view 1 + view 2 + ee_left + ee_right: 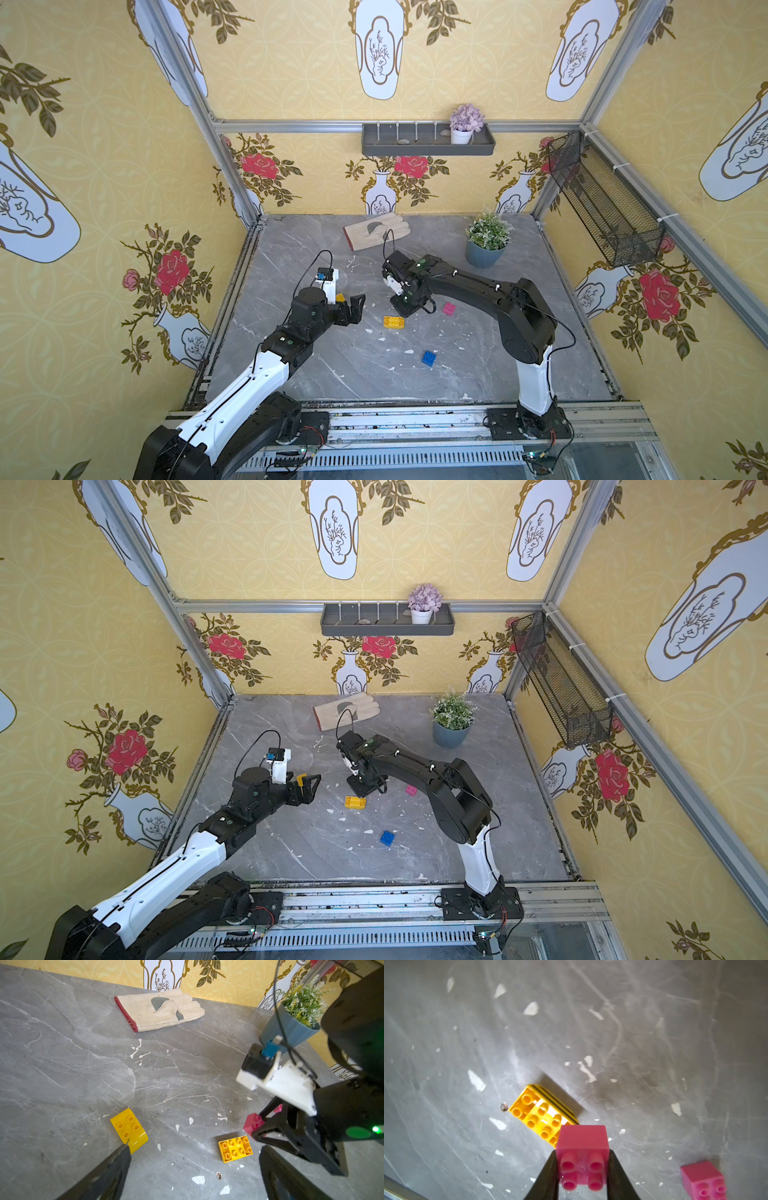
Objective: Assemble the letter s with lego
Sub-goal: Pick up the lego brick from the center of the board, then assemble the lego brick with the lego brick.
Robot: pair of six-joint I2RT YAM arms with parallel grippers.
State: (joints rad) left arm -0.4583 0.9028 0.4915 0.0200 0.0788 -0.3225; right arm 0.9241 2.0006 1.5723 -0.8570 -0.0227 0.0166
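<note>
The right gripper pinches a pink square brick between its two black fingers, one pressed flat to each side of it, the four studs facing the wrist camera. In the left wrist view this brick hangs just beside one end of a yellow eight-stud brick. Whether it touches that brick or the table cannot be told.

The left gripper has its fingers spread wide and holds nothing. In the left wrist view the eight-stud yellow brick lies between the two fingers, apart from both. The tip of one finger reaches the edge of a second yellow brick, a curved one with four studs. Contact there cannot be judged. In both top views this curved brick is half hidden behind the left arm.

The lego counts five pieces, none joined to another:
- two yellow
- two pink, the second pink brick lying on the table just beside the right arm
- one blue brick, well apart, nearer the arms' bases

The grey marbled table also carries one pale work glove with a red cuff and one potted plant in a blue pot, both near the back wall.
</note>
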